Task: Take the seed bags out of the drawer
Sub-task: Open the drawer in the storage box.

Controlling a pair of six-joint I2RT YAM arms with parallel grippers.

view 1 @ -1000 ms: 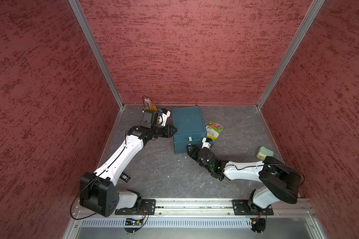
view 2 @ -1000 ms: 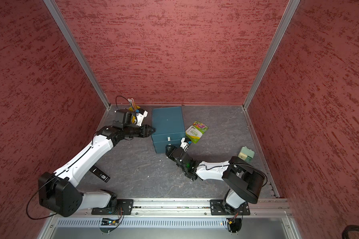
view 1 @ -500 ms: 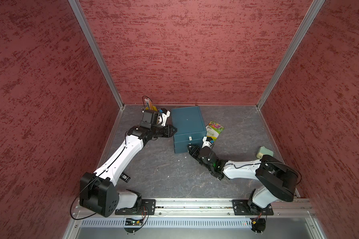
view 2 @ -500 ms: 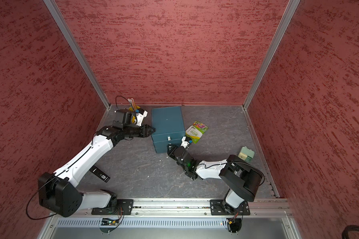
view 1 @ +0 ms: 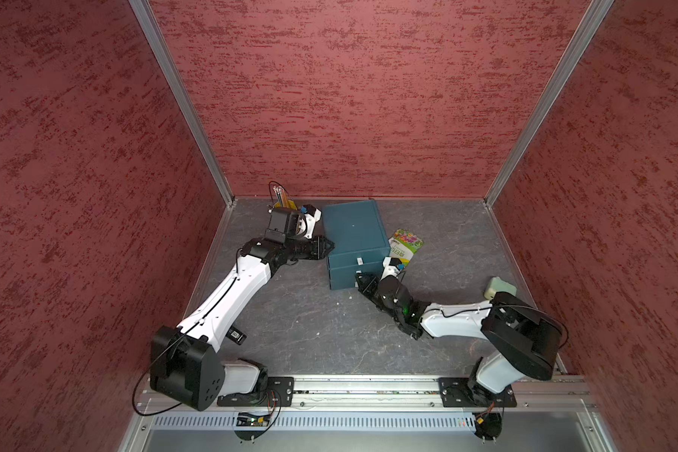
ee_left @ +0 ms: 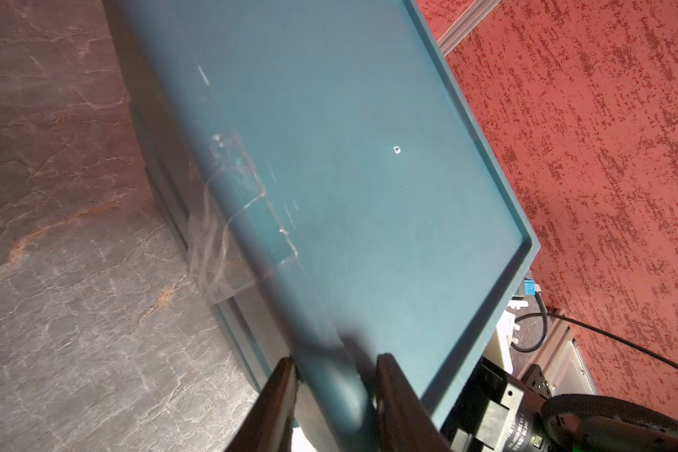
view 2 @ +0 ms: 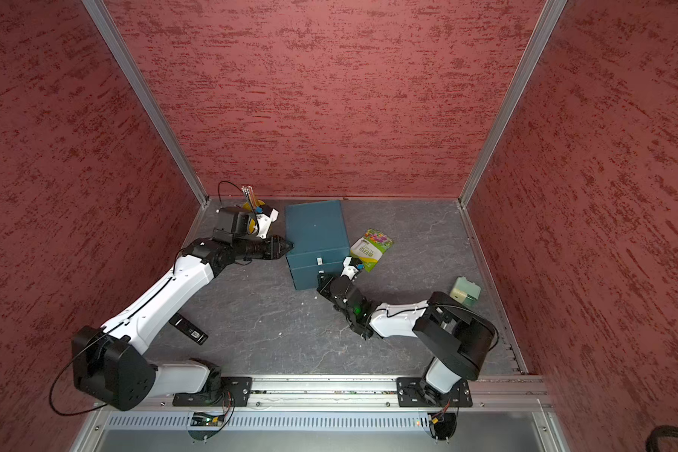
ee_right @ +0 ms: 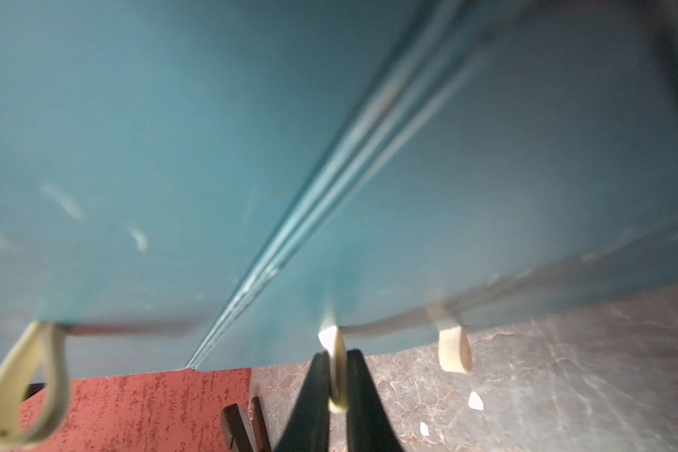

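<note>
Right wrist view: the right gripper (ee_right: 337, 366) is pinched closed on a cream pull tab (ee_right: 329, 337) on a drawer (ee_right: 486, 195) of the teal box (view 1: 353, 231). The left gripper (ee_left: 335, 371) clamps the box's top edge. A green-white flowered seed bag (view 1: 406, 244) lies on the desk (view 1: 310, 325) just beside the box

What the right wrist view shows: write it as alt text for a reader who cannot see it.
The right gripper is closed on a cream pull tab on the front of a teal drawer cabinet, seen blurred from very close. Two more cream tabs show nearby, a large loop and a shorter one, with grey floor and red wall beyond.
</note>
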